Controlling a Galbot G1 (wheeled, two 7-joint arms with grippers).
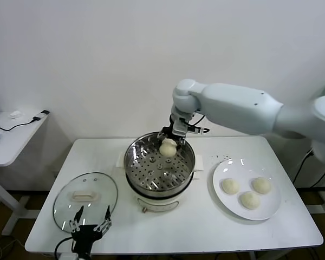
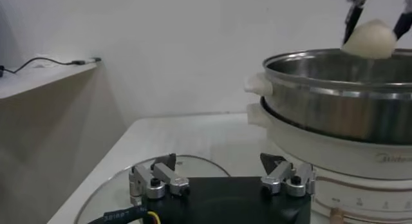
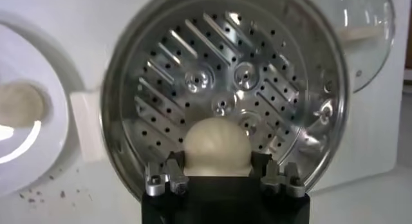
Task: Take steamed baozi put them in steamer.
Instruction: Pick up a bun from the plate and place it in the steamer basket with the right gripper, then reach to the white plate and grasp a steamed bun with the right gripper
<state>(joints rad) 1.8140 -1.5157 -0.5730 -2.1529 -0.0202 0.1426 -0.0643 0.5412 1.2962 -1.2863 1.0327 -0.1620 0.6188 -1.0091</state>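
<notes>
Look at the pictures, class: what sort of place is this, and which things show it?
Probably a test room set up as a kitchen corner: a bare white table holds an electric steamer, a glass lid and a plate of baozi before a plain wall.

Plain white wall (image 1: 97,65); white table (image 1: 206,227); side desk (image 1: 11,135) with black cable (image 1: 16,125)

My right arm (image 1: 244,111) is showing as a smooth white shell, thick and rounded, with a ball-like joint at the wrist end and thin black cables looping beside my right tool (image 1: 171,142), which is dark with slim black fingers. My left tool (image 2: 222,180) is showing a flat black body carrying two silvery metal finger mounts (image 2: 158,182) with round screw heads, black tips, and a black cable with white lettering and a yellow end trailing off it.
</notes>
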